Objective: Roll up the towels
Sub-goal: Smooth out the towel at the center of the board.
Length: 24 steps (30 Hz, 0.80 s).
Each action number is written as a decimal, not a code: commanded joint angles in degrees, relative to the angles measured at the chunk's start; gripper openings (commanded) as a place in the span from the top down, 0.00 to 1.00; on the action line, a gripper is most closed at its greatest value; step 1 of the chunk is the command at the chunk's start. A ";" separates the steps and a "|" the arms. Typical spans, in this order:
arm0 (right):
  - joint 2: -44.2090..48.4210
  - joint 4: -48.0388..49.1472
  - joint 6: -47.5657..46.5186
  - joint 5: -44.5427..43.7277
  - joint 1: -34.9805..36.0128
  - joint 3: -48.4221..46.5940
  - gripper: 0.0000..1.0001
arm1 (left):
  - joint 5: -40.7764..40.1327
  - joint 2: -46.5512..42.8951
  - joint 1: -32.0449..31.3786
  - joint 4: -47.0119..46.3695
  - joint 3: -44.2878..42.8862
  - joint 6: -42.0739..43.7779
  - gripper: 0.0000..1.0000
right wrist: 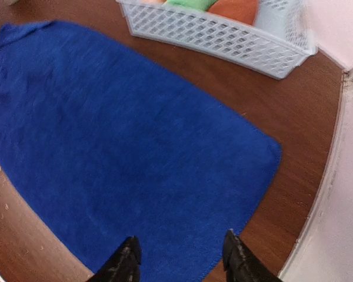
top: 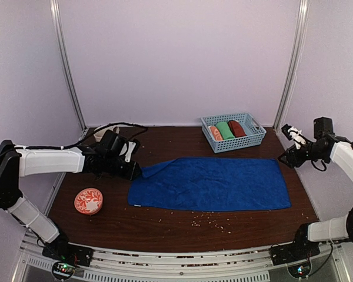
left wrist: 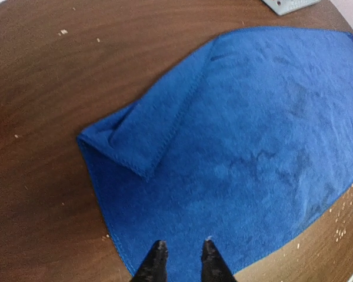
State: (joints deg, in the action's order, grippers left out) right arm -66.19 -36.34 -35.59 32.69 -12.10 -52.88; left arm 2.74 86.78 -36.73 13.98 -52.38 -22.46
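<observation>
The blue towel (top: pixel 212 185) lies spread flat in the middle of the brown surface (top: pixel 165 226), its long side running from 9 o'clock to 3 o'clock. It is not yet rolled. Only its corner (left wrist: pixel 144 132) at about 10 o'clock is folded over onto the cloth, which we read as a small turn-up rather than the start of a roll.

The left hand (top: pixel 136 171) hovers low at the towel's 9 o'clock end, just beside that fold. In its own camera the fingers show a narrow gap and hold nothing. We judge it sits there because a roll would begin from this short end.

The right hand (top: pixel 284 159) hangs at 3 o'clock, above the opposite short end, fingers about half open and empty. From there it could pin or steady the far end while the other side is rolled.

At about 1 o'clock stands a pale blue basket (top: pixel 241 144). Inside it lie three rolls side by side: the rust-brown towel (top: pixel 237 128), a green roll (top: pixel 226 130) and an orange-and-white roll (top: pixel 215 133). So three towels look finished and stored.

A round orange dish (top: pixel 89 201) rests at 8 o'clock, well apart from the towel.
</observation>
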 commanded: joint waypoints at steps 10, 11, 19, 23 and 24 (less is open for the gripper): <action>-15.45 -13.73 -15.54 -13.16 6.19 6.48 0.86 | 2.91 5.96 -0.54 7.78 2.43 -0.53 0.99; -15.91 -12.59 -14.73 -13.66 6.21 6.71 0.87 | 2.35 6.35 -0.58 7.55 2.56 -0.49 1.00; -20.80 -7.80 -10.68 -17.85 6.29 6.14 0.92 | 2.52 9.24 -0.54 5.82 4.39 -0.90 1.00; -22.25 -4.18 -9.24 -22.37 6.21 7.49 0.95 | 2.20 9.94 -0.60 6.48 5.85 -1.90 1.00; -22.35 -3.42 -8.97 -23.33 6.21 8.05 0.95 | 2.44 9.45 -0.61 6.65 6.56 -2.57 1.00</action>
State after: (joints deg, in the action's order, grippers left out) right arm -87.79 -44.49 -46.72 15.68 -6.07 -46.24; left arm 5.72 94.91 -37.12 20.43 -48.62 -23.18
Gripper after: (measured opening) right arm 0.055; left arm 0.004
